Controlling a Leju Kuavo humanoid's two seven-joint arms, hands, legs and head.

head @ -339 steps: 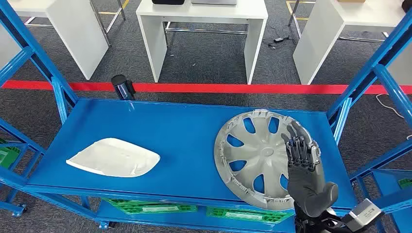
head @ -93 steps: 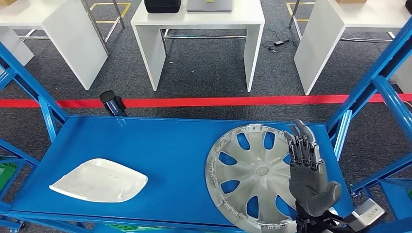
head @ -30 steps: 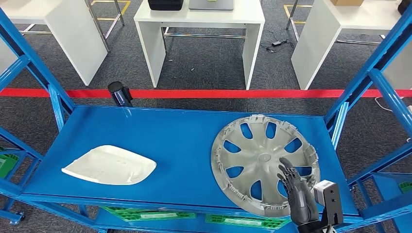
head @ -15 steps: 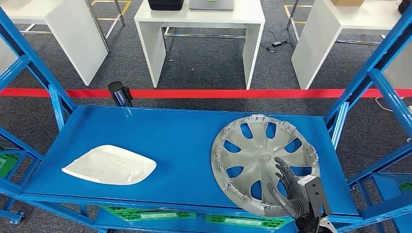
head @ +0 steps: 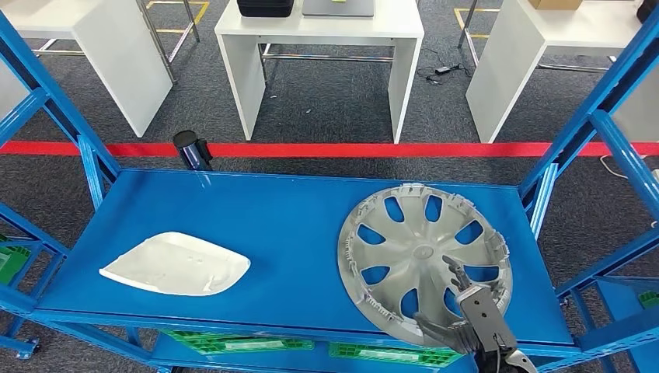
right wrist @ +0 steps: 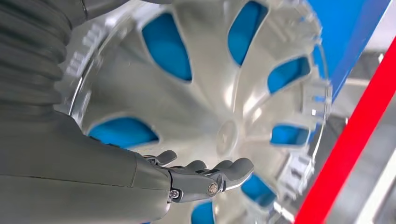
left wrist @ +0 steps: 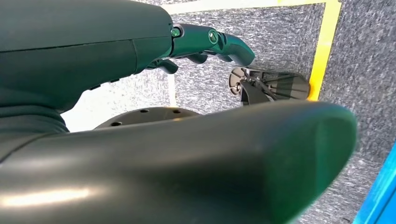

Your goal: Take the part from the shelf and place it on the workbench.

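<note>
A silver hubcap, spoked with open slots and a clipped rim, lies flat at the right end of the blue shelf. The right hand, raised upright earlier, has been lowered over the hubcap's near edge, fingers spread, nothing gripped. The left hand is seen with fingers apart, holding nothing. A white panel lies left. White tables and red tape lie beyond.

On the shelf, the white panel lies left, the hubcap right, tables stand behind.
</note>
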